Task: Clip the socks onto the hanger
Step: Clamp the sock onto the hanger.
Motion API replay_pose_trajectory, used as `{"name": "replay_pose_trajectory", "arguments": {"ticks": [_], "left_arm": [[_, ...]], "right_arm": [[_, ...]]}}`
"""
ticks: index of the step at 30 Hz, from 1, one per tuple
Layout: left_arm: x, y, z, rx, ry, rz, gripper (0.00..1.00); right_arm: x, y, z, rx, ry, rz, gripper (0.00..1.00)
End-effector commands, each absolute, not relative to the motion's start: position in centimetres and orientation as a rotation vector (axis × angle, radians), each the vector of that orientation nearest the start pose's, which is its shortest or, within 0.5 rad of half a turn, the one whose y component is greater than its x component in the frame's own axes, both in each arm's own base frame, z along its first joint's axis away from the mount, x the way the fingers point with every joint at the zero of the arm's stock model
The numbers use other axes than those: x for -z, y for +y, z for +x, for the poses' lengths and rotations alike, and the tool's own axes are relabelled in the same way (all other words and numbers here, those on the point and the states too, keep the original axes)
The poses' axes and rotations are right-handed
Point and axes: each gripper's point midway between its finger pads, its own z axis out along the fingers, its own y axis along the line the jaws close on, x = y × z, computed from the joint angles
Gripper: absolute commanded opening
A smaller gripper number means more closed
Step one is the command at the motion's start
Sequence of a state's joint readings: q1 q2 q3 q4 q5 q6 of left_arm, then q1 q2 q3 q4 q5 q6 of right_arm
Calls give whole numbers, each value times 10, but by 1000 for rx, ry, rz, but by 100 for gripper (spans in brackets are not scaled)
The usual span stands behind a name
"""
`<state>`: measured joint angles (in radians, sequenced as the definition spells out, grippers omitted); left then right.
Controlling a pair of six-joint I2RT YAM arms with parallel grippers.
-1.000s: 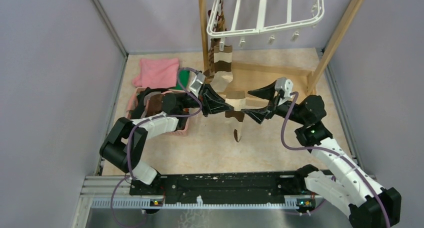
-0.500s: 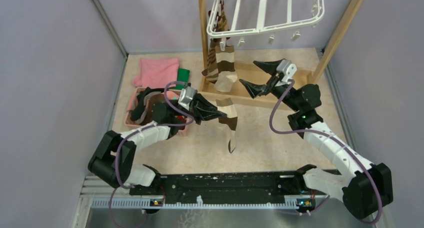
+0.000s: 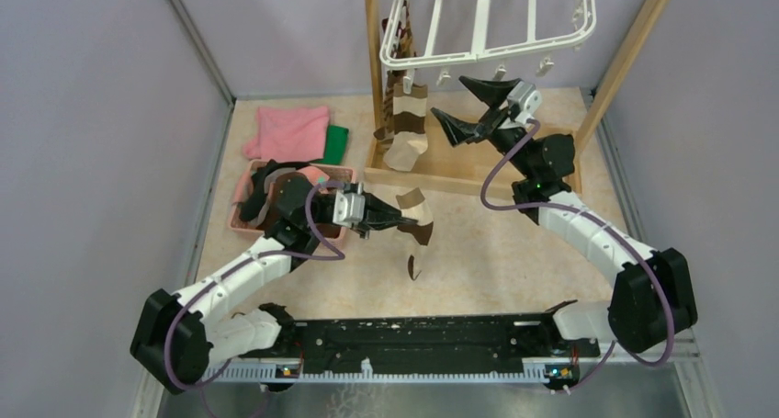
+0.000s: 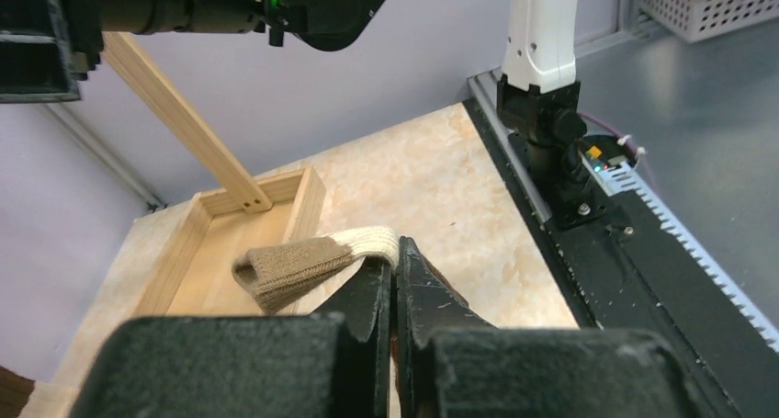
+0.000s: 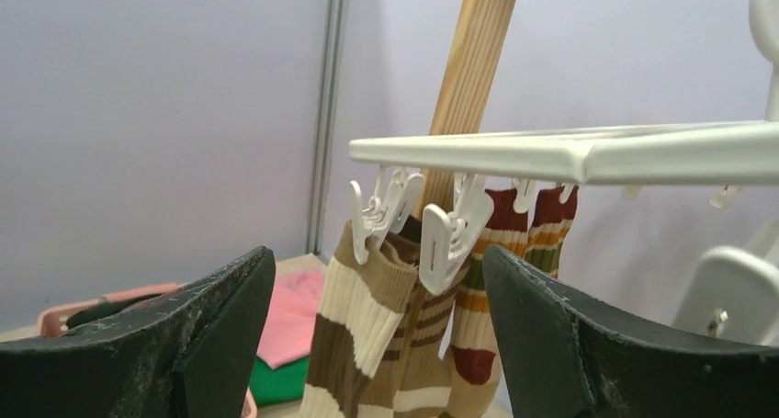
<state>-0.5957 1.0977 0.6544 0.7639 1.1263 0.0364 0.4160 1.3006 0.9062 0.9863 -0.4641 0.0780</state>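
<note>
Since a second ago, the brown-and-cream striped sock (image 3: 418, 227) has been let go by the right gripper (image 3: 449, 98) and drawn back toward the arm bases by the left gripper (image 3: 397, 219) alone, while the right gripper has been raised to the near edge of the hanger. The sock is held above the beige marbled tabletop (image 3: 514, 262), pinched near one end, and its remaining length hangs down freely. In the left wrist view the left gripper (image 4: 395, 264) is seen clamped tight on the sock (image 4: 299, 269), whose folded tan-and-cream end sticks out to the left of the closed jaws. The white plastic rectangular hanger with crossbars (image 3: 496, 52) is hung high at the far side within a light wooden post frame (image 3: 375, 60), and other striped socks (image 3: 409, 115) are already clipped at its near left corner. In the right wrist view the right gripper (image 5: 375, 257) is shown spread wide with nothing held, just in front of the hanger (image 5: 570, 152). Small white dangling clips (image 5: 445, 239) are seen beyond it, with a brown-and-cream clipped sock (image 5: 363, 317) and a red, green and tan banded sock (image 5: 478, 321) beneath them. A pink plastic basket (image 3: 237, 218) with dark socks in it is set at the left of the table, and a plain pink cloth (image 3: 289, 131) and a plain green cloth (image 3: 337, 142) are laid behind it.
</note>
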Motion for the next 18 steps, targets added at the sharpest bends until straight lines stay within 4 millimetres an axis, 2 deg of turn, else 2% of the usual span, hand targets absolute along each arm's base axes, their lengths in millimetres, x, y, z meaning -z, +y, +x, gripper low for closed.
{"name": "replay_pose_trajectory", "arguments": {"ticks": [1, 9, 18], "left_arm": [[-304, -299, 164, 993, 716, 1380, 0], [-296, -305, 162, 935, 727, 1437, 0], [-278, -310, 168, 715, 780, 1513, 0]], "right_arm": [[-465, 239, 341, -681, 768, -564, 82], [-465, 245, 359, -724, 783, -522, 82], [-458, 247, 368, -712, 804, -514, 84]]}}
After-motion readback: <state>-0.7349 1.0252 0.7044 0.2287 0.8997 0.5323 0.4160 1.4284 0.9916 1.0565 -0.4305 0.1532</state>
